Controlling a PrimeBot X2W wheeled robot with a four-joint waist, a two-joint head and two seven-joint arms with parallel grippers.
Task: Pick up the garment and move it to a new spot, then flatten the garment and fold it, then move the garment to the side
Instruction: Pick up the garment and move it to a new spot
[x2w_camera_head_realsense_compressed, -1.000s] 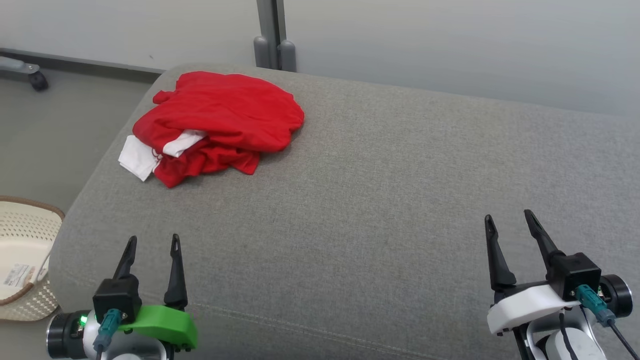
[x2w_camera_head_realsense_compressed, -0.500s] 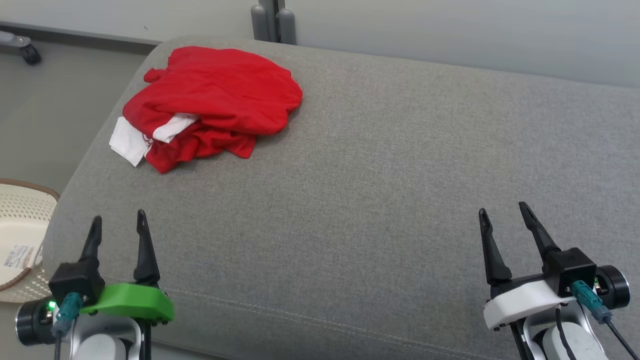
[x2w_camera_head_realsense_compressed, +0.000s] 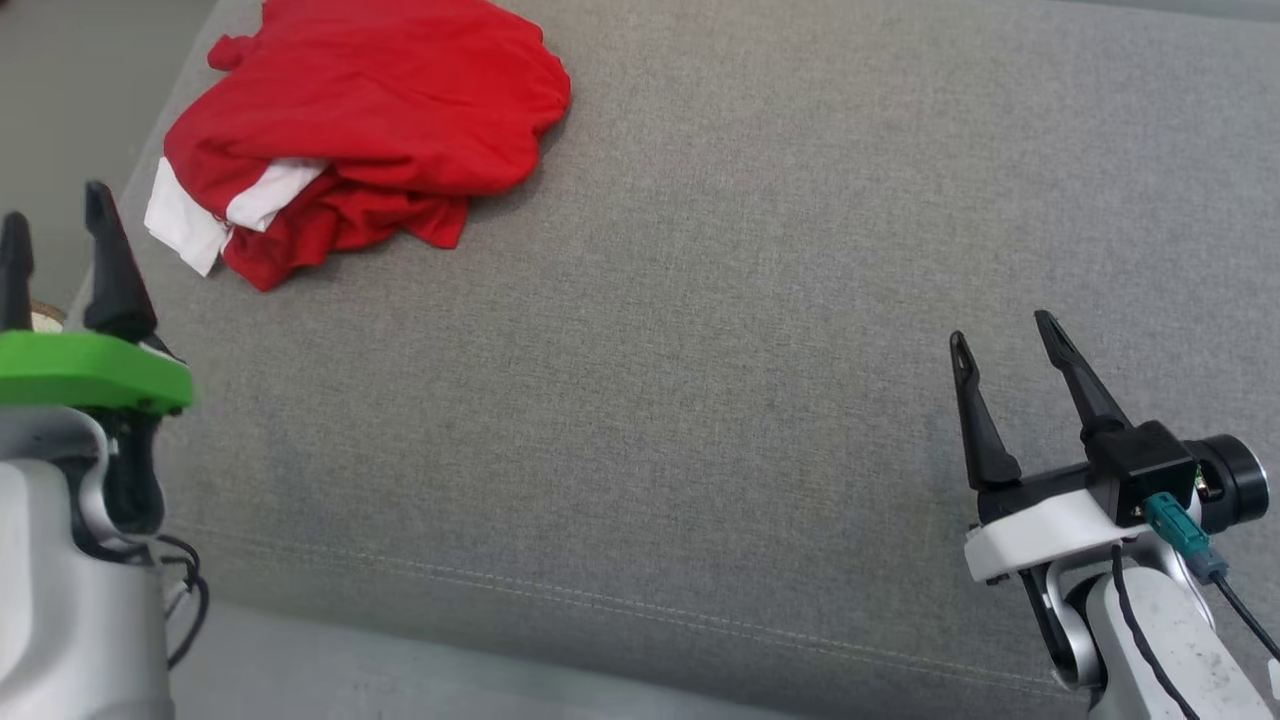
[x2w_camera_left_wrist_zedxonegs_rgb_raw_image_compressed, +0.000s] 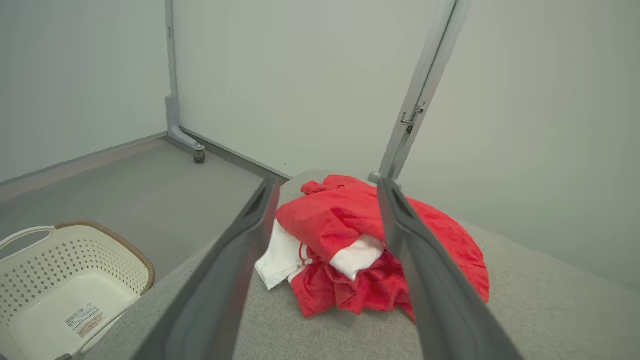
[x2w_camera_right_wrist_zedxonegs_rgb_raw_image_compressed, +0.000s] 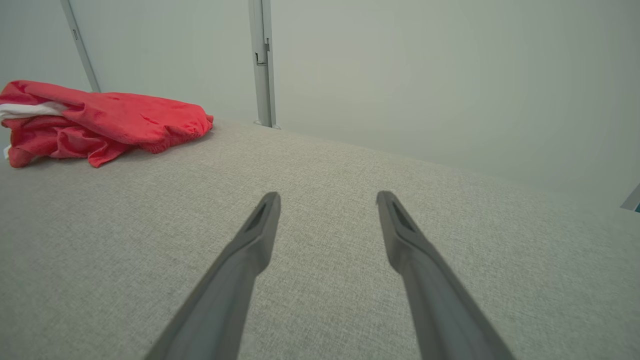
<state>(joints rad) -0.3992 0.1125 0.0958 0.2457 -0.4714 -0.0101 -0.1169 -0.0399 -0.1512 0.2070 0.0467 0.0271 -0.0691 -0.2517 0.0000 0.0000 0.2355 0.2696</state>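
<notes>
A crumpled red garment with white parts lies bunched at the far left of the grey cushioned surface. The left wrist view looks at the garment from close by, and the right wrist view has the garment far off to the left. My left gripper is raised at the left edge, open, short of the garment, holding nothing. Low over the surface at the right, my right gripper is open and empty.
A cream perforated laundry basket stands on the floor left of the surface. Grey wall panels with a metal post rise behind the surface's far edge. The surface's front seam runs near me.
The head camera has tilted down, so the whole picture has slid upward. My left gripper has risen and moved to the left edge, toward the garment. The garment lies as before.
</notes>
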